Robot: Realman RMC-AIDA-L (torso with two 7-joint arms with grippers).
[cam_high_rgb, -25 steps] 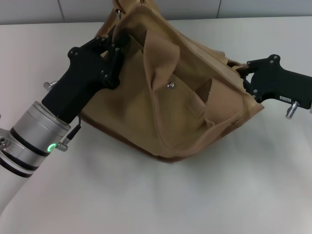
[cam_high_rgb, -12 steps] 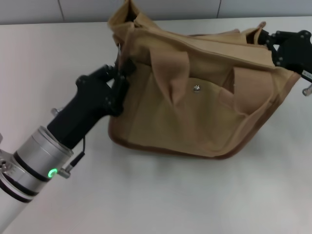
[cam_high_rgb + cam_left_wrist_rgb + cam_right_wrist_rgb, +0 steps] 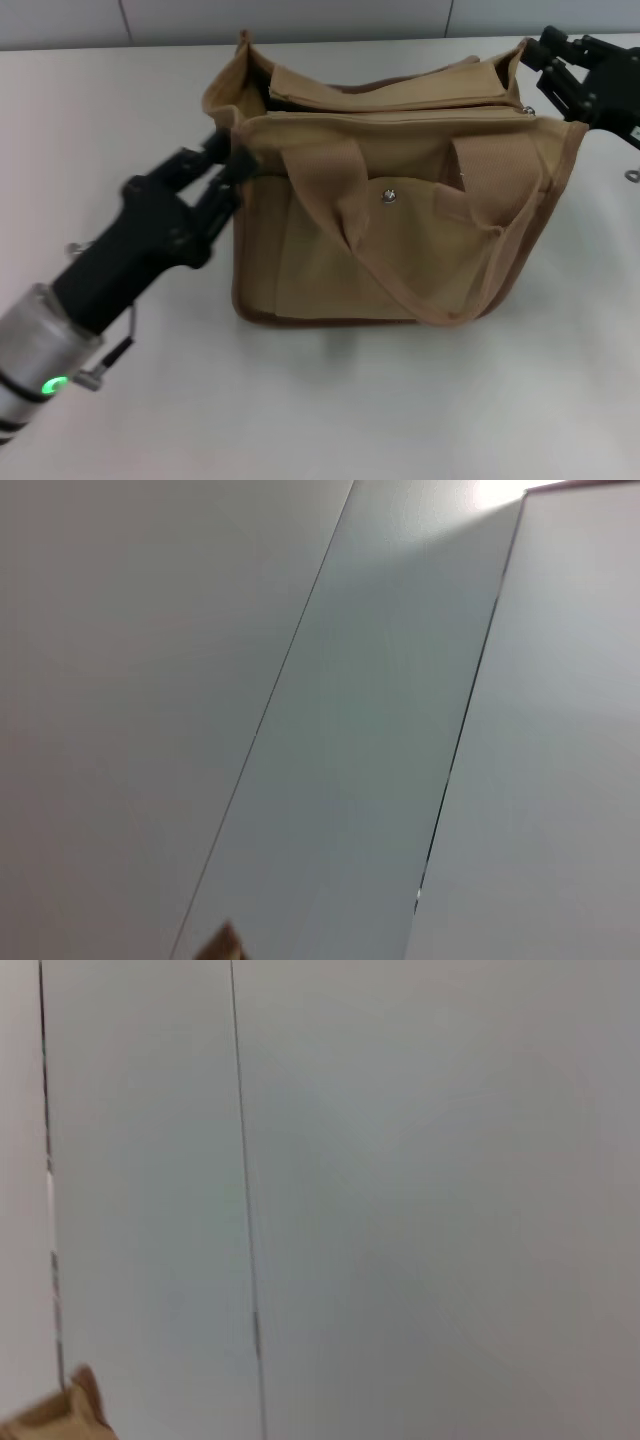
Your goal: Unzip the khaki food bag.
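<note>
The khaki food bag [image 3: 330, 260] stands upright on the white table in the head view, front pocket and metal snap [image 3: 388, 197] facing me. The top zipper runs along its upper edge, with a small silver pull [image 3: 529, 112] at the right end. My left gripper [image 3: 228, 158] is opening and letting go of the fabric at the bag's upper left corner. My right gripper [image 3: 533, 62] is opening and letting go of the fabric tab at the bag's upper right corner. A scrap of tan fabric shows in the left wrist view [image 3: 225, 943] and in the right wrist view [image 3: 62, 1412].
The white table [image 3: 330, 410] spreads around the bag. A grey panelled wall [image 3: 300, 18] runs along the table's far edge. Both wrist views show mostly grey wall panels with seams.
The bag was slumped and tilted; both grippers have pulled its ends apart and up, and it now stands square and upright. The right gripper moved up and right, the left gripper down and left.
</note>
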